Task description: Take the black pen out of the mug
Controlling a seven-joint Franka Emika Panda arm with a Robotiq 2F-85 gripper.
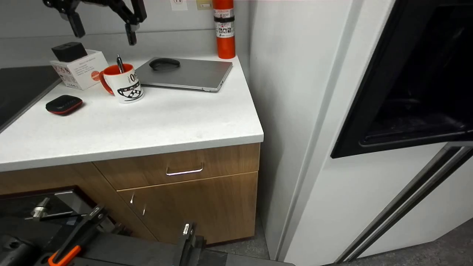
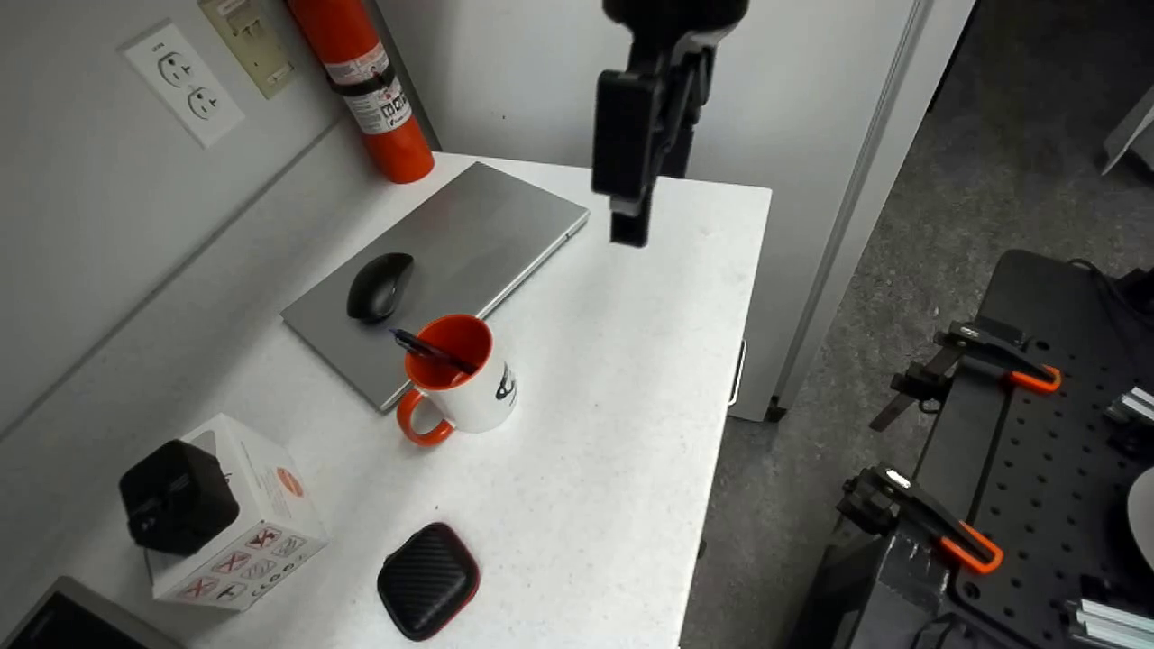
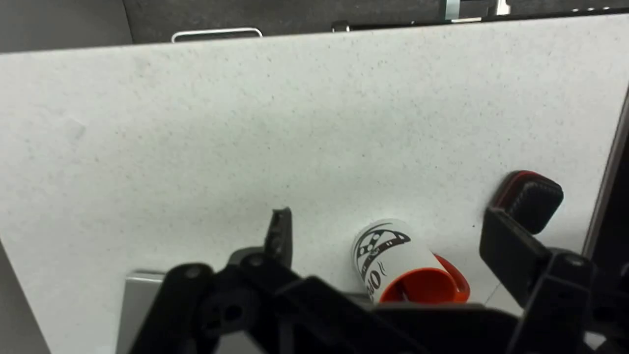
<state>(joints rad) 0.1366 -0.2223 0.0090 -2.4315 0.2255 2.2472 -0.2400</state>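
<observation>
Currently my black fingers [image 1: 77, 25] spread wide, gripping nothing; thin black pen [image 1: 120, 64] leans in red-handled white cylindrical mug [image 1: 127, 85]

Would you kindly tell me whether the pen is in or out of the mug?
In: both exterior views show the pen leaning inside the mug, with only its upper end sticking out.

Through the wrist camera I see the desk [image 3: 245, 123], white and speckled. In both exterior views I find directly on it the upright mug [image 2: 485, 404], a closed laptop [image 2: 487, 225] just beside, a white box [image 1: 87, 70], a red-trimmed black case [image 1: 63, 103], and a red cylinder [image 1: 226, 48] at the back corner.
</observation>
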